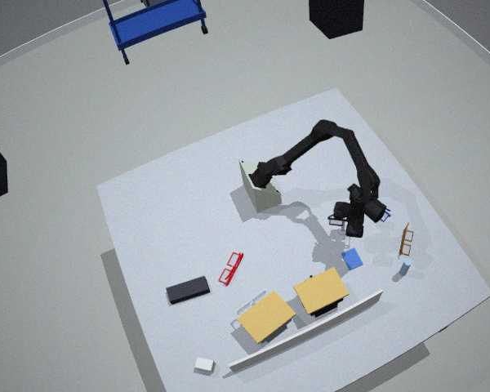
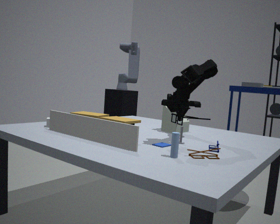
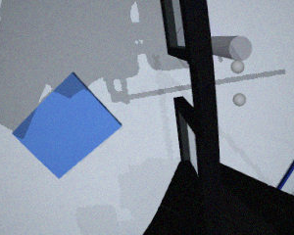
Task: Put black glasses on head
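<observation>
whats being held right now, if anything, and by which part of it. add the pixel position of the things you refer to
The black glasses (image 1: 336,224) (image 2: 171,118) (image 3: 203,88), apparently by the front frame near one lens; the exact contact spot is hidden.

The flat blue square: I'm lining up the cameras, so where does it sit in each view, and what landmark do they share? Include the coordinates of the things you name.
Top: flat blue square (image 1: 352,258) (image 2: 161,144) (image 3: 67,125) right of centre, lower half, near the right-hand yellow board (image 1: 320,290).
Exterior: slightly right of centre, left of the upright light-blue cylinder (image 1: 404,267) (image 2: 174,145).
Wrist: left half, around mid-height.
Shared landmark: the black glasses (image 1: 336,224) (image 2: 195,118) (image 3: 204,98).
</observation>
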You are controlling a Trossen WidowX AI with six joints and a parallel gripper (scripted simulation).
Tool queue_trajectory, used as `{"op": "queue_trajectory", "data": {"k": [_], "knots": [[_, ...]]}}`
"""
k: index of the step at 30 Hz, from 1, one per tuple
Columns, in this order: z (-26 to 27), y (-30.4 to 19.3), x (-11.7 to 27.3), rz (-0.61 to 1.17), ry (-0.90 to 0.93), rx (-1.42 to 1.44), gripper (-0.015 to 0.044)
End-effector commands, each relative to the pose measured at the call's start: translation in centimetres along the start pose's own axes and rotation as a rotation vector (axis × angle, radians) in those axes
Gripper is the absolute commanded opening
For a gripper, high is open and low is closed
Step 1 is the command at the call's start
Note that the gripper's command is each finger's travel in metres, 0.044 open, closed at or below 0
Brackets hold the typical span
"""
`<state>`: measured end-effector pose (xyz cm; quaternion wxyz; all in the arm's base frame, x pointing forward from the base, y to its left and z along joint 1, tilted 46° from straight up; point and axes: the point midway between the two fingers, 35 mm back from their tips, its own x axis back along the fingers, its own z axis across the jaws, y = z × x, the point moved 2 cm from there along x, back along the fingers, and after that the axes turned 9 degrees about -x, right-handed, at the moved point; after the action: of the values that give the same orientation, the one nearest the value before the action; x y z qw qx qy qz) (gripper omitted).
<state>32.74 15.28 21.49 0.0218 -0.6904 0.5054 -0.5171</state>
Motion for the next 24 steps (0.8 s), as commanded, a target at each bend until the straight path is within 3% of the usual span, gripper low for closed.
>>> {"op": "queue_trajectory", "data": {"k": [1, 12, 24], "knots": [[-0.2, -0.1, -0.1, 0.003, 0.004, -0.001, 0.0000], [-0.3, -0.2, -5.6, 0.006, 0.002, -0.001, 0.0000], [0.0, -0.4, -5.7, 0.006, 0.002, -0.001, 0.0000]]}}
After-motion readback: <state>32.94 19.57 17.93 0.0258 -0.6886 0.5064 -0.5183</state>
